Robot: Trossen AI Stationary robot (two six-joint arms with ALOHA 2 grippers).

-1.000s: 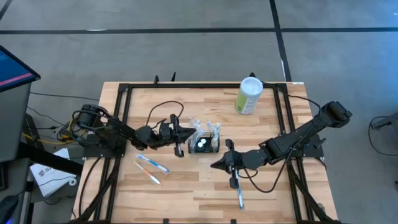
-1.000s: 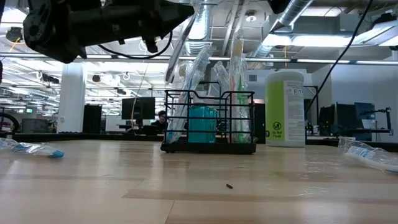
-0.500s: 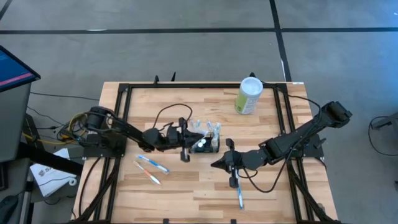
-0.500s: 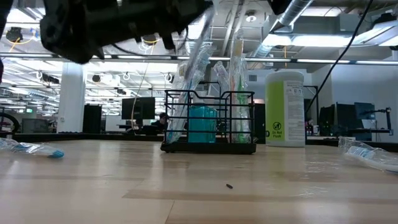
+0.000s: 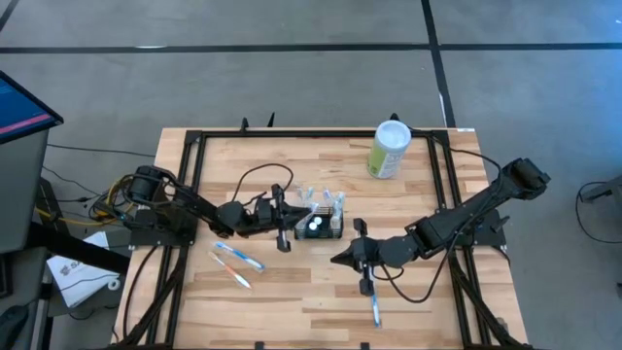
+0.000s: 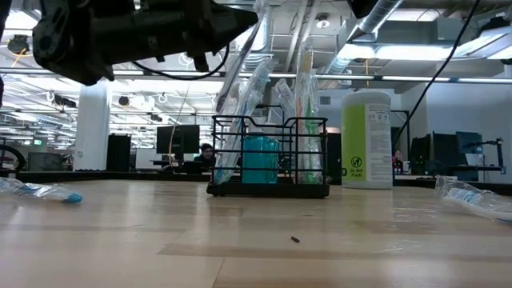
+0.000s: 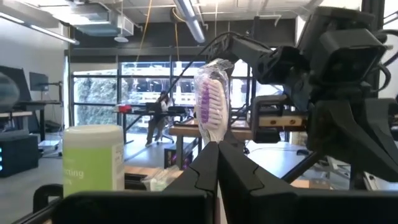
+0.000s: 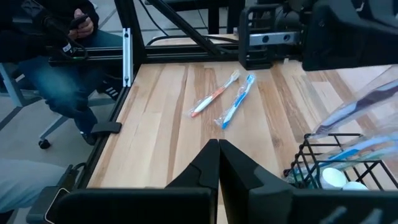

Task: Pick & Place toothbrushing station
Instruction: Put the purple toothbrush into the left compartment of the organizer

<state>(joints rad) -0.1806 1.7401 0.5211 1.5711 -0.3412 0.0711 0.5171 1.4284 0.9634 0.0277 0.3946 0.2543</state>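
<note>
Left gripper [image 7: 214, 149] grips a wrapped toothbrush [image 7: 210, 106] beside the caddy [image 5: 319, 225].

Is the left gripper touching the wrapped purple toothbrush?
Touching: the left wrist view shows the left gripper shut on the wrapped purple toothbrush, handle pinched between its fingers.

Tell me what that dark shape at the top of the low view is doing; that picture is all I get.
Observer: That is the left arm. Its left gripper is shut on a wrapped toothbrush with purple bristles, right beside the black wire caddy.
Visitor: Is there a second arm?
Observer: Yes. The right gripper hangs over bare table near the caddy, fingers shut, holding nothing.
Visitor: Any brushes lying loose?
Observer: A blue toothbrush and an orange toothbrush lie side by side on the table, on the left arm's side.
</note>
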